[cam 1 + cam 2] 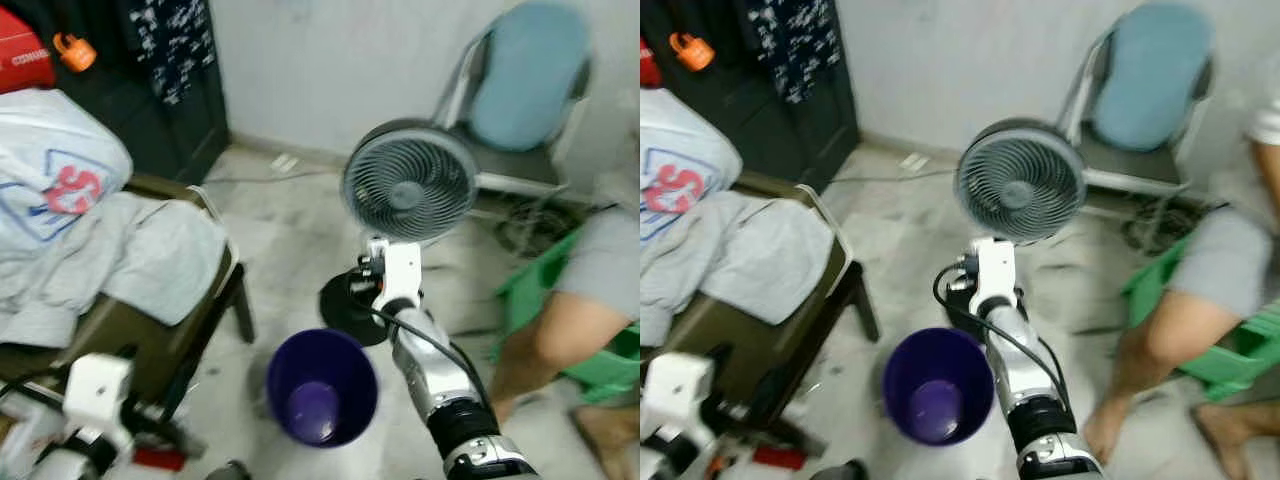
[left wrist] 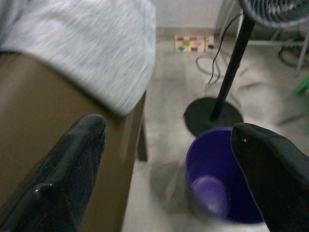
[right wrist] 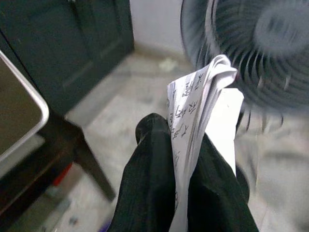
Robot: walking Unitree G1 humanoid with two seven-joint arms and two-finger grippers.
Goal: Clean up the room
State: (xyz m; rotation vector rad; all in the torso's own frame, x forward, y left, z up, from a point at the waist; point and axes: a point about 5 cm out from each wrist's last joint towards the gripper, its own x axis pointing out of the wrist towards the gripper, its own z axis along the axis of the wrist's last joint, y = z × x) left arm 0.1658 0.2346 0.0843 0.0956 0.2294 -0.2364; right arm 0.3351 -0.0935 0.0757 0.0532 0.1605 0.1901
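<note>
The right claw is gripping a folded sheet of printed paper, its two black fingers pressing tight on either face; the paper's long axis is running along the fingers, its crumpled free end pointing away from the wrist toward the standing fan. The right arm is reaching forward, its wrist sitting just beyond the far rim of the purple bin and in front of the fan's black base. The bin is standing upright on the floor; its inside is showing only a pale purple bottom. The left claw is hanging low with fingers spread wide and nothing between them, beside the brown chair that is carrying grey clothing. A person's bare leg is resting near a green crate on the robot's right.
</note>
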